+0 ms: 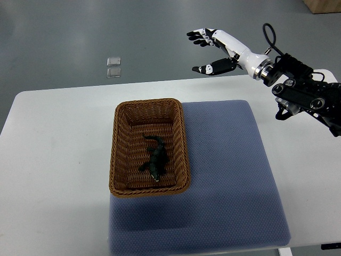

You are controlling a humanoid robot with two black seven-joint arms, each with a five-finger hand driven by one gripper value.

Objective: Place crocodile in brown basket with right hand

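One toy crocodile (pixel 155 159) lies flat inside the brown wicker basket (pixel 119 154), at the blue mat's (pixel 229 165) left edge on the bench (pixel 53 160). My right hand (pixel 222 49) hovers well apart, fingers (pixel 198 37) spread and empty, so I judge the placing done.

1. The crocodile (pixel 155 159) is dark green
2. The basket (pixel 119 154) is brown with a woven wicker pattern
3. The mat (pixel 229 160) is blue-grey with a fine dotted texture
4. The table (pixel 53 160) is white
5. The right hand (pixel 226 48) is white with black fingertips
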